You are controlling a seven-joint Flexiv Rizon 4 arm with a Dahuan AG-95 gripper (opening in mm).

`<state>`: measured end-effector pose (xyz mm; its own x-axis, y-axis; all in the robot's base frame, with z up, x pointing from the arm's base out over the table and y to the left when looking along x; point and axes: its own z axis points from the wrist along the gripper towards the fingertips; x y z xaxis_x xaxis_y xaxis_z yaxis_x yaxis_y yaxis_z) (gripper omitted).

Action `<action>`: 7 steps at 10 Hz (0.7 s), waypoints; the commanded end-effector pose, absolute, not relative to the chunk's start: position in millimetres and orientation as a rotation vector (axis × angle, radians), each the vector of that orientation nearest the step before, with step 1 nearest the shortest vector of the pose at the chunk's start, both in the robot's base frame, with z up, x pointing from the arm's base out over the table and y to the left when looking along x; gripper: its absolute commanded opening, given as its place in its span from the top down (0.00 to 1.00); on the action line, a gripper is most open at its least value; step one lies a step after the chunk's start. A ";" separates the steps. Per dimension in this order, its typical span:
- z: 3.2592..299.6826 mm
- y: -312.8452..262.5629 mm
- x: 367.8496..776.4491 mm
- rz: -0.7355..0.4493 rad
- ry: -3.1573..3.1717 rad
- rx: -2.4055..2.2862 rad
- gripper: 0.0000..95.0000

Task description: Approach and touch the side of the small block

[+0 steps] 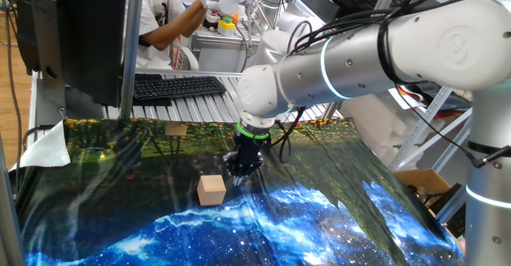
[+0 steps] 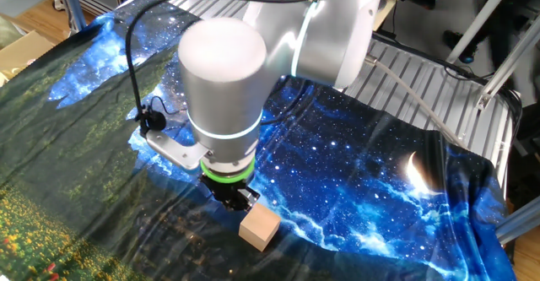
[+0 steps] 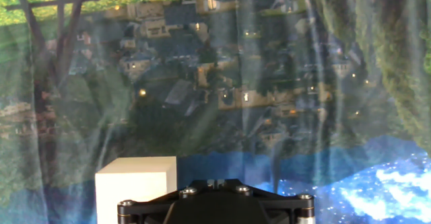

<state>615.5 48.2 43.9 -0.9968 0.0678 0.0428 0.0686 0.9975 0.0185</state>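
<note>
the approach looks nearly done: the gripper (image 1: 242, 170) hangs low over the printed cloth (image 1: 335, 210), just beside the small block (image 1: 211, 190), which sits on the cloth where the dark town scene meets the blue starry part. whether tip and wood already touch cannot be told. the next move, by the look of it, is a short sideways nudge toward the cube's near face. the arm reaches in with its wrist pointing almost straight down. the fingers seem drawn together, though that is unsure.
</note>
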 end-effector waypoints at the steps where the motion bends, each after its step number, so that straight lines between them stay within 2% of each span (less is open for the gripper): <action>1: 44.7 46.8 614.2 -0.032 -3.082 -0.107 1.00; 7: 58.9 30.2 610.4 -0.057 -3.076 -0.084 1.00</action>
